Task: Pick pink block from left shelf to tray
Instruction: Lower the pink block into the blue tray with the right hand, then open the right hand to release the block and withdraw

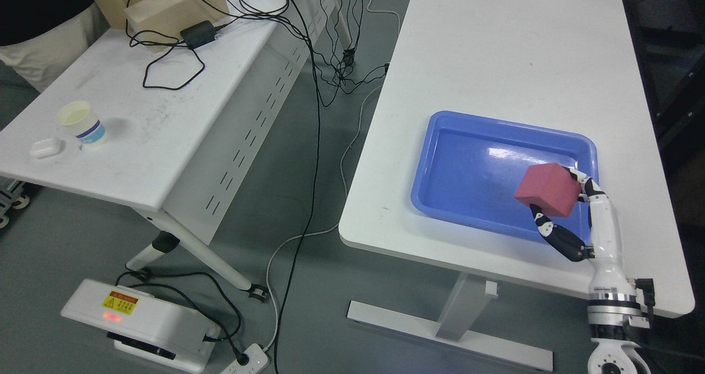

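1. My right hand (573, 209) comes up from the lower right edge, its white forearm crossing the front of the right table (495, 49).
2. Its fingers are closed around the pink block (548, 189): a dark thumb (556, 233) reaches in under the block's lower left side, and the other fingers (585, 187) wrap its right edge.
3. The block sits in my grip tilted (one corner points up and toward the camera), showing three faces.
4. It is over the near right part of the blue tray (440, 159); I cannot tell whether its underside touches the tray floor or is just above it.
5. The tray lies on the right table, near the front edge, with its long side running left to right. Apart from where the block is, its floor shows only a glare patch.
6. My left hand is out of view.
7. On the left table (165, 159), well apart from all this, stands a paper cup (82, 122) with a blue band, and just beside it a small white case (46, 147).
8. Further back on that table are a pale wooden block (165, 7) and a black adapter (197, 32) with its cables (316, 142) trailing down to the grey floor.
9. A white box (137, 321) with a yellow warning label sits on the floor in front of the left table, next to a power strip (248, 360).
10. At the upper left corner a person's sleeve (33, 16) shows, partly (dark top, pale cloth below).
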{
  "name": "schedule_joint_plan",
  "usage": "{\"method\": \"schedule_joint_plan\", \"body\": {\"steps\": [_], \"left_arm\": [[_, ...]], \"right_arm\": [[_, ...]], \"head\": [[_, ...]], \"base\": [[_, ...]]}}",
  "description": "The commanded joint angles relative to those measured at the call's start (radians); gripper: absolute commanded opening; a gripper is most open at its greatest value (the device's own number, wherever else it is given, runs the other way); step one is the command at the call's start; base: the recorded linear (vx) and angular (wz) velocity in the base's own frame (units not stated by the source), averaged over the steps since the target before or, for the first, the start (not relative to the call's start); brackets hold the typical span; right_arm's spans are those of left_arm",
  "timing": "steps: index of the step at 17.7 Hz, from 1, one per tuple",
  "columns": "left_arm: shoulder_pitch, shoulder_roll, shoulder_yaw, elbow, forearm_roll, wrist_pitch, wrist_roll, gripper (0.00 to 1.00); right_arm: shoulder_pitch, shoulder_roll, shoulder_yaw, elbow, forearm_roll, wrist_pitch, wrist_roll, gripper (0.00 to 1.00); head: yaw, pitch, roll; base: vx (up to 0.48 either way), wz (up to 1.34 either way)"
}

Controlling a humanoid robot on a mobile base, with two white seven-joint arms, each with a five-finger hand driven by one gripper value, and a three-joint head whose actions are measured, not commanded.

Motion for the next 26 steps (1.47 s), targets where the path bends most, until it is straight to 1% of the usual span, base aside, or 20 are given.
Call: {"method": "schedule_joint_plan", "body": {"steps": [1,4,5,8,9,11,14,15,19,20,21,22,25,26], "left_arm": [[0.009,0.017,0.0,0.0,-0.002,0.0,0.0,1.0],[0.009,0.017,0.0,0.0,-0.002,0.0,0.0,1.0],[0.009,0.017,0.0,0.0,-0.002,0.0,0.0,1.0],[0.009,0.017,0.0,0.0,-0.002,0.0,0.0,1.0],[0.009,0.017,0.0,0.0,-0.002,0.0,0.0,1.0],[0.009,0.017,0.0,0.0,-0.002,0.0,0.0,1.0],[0.009,0.017,0.0,0.0,-0.002,0.001,0.0,1.0],[0.009,0.017,0.0,0.0,-0.002,0.0,0.0,1.0],[0.009,0.017,0.0,0.0,-0.002,0.0,0.0,1.0],[0.009,0.017,0.0,0.0,-0.002,0.001,0.0,1.0],[0.009,0.017,0.0,0.0,-0.002,0.0,0.0,1.0],[0.009,0.017,0.0,0.0,-0.002,0.0,0.0,1.0],[0.009,0.017,0.0,0.0,-0.002,0.001,0.0,1.0],[0.009,0.017,0.0,0.0,-0.002,0.0,0.0,1.0]], "right_arm": [[0.006,-0.017,0.044,0.002,0.007,0.023,0.051,0.05],[0.008,-0.017,0.055,0.003,0.008,0.037,0.086,0.06],[0.008,-0.017,0.055,0.003,0.008,0.045,0.099,0.09],[0.011,-0.017,0.055,0.002,-0.005,0.059,0.132,0.27],[0.011,-0.017,0.059,0.002,-0.01,0.063,0.132,0.34],[0.011,-0.017,0.061,0.002,-0.067,0.097,0.132,0.52],[0.011,-0.017,0.061,0.0,-0.15,0.108,0.131,0.71],[0.011,-0.017,0.061,0.0,-0.157,0.108,0.131,0.75],[0.008,-0.017,0.068,-0.005,-0.159,0.099,0.134,0.86],[0.008,-0.017,0.071,-0.011,-0.159,0.097,0.134,0.93],[0.006,-0.017,0.07,-0.011,-0.163,0.095,0.126,0.97],[0.003,-0.017,0.067,-0.009,-0.201,0.095,0.12,0.98],[0.005,-0.017,0.027,-0.009,-0.471,0.094,0.128,0.98],[0.005,-0.017,0.004,-0.009,-0.525,0.095,0.132,0.98]], "head": [[0.0,0.0,0.0],[0.0,0.0,0.0],[0.0,0.0,0.0],[0.0,0.0,0.0],[0.0,0.0,0.0],[0.0,0.0,0.0],[0.0,0.0,0.0],[0.0,0.0,0.0],[0.0,0.0,0.0],[0.0,0.0,0.0],[0.0,0.0,0.0],[0.0,0.0,0.0],[0.0,0.0,0.0],[0.0,0.0,0.0]], "base": [[0.234,0.0],[0.181,0.0],[0.119,0.01],[0.092,0.0],[0.057,0.0],[0.026,0.0],[0.013,0.0],[0.0,0.0],[-0.005,0.0],[0.0,0.0],[0.0,0.0],[0.0,0.0],[0.0,0.0],[0.0,0.0]]}}
